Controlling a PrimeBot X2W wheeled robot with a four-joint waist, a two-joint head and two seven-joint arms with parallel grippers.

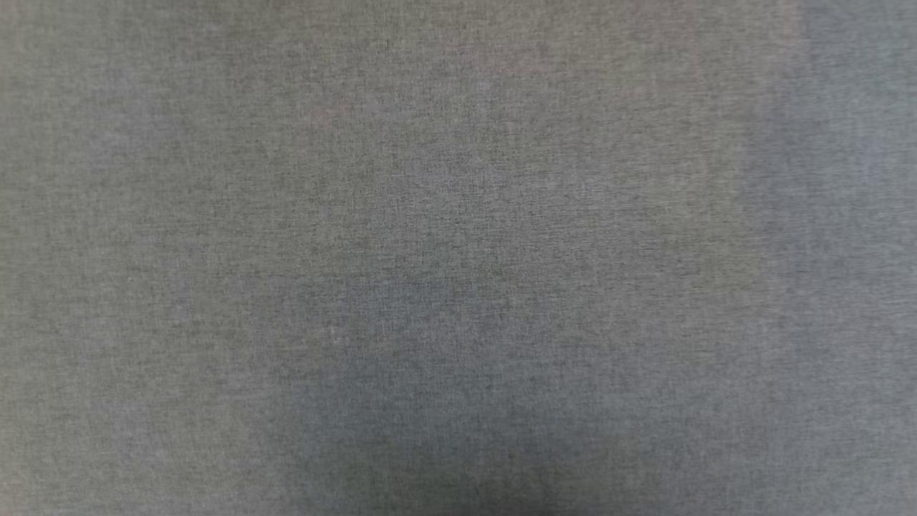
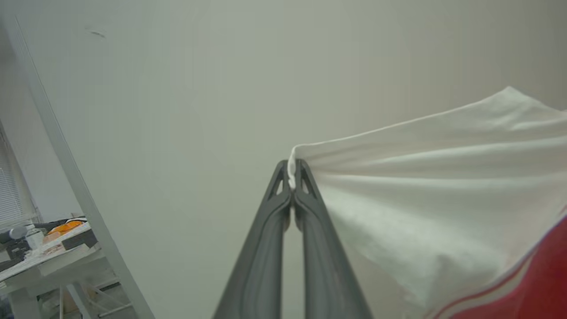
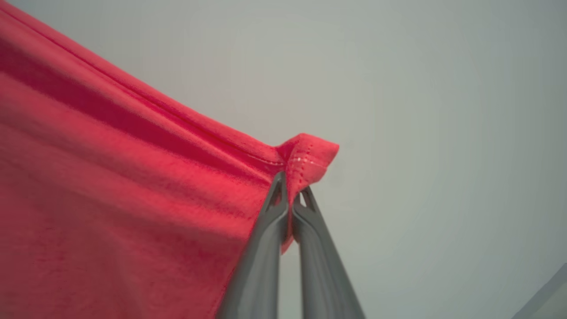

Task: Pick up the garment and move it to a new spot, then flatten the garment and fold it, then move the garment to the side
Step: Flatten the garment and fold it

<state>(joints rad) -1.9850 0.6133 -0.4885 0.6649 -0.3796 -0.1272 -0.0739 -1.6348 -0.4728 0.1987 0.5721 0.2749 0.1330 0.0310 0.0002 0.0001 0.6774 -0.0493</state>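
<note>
Move step in hand: garment [image 3: 133, 186] held aloft, stretched between arms. Left gripper [image 2: 291, 182] clamped on white sleeve edge [image 2: 421, 186]; right gripper [image 3: 290, 199] clamped on red hem corner [image 3: 305, 157]. Next, likely: lower evenly onto grey cloth surface [image 1: 458, 258], keep tension.

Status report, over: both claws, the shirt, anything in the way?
Left claw shut on white sleeve edge of red-and-white soft jersey shirt. Right claw shut on its red hemmed corner. Fabric taut from both grips. No obstruction seen.
</note>
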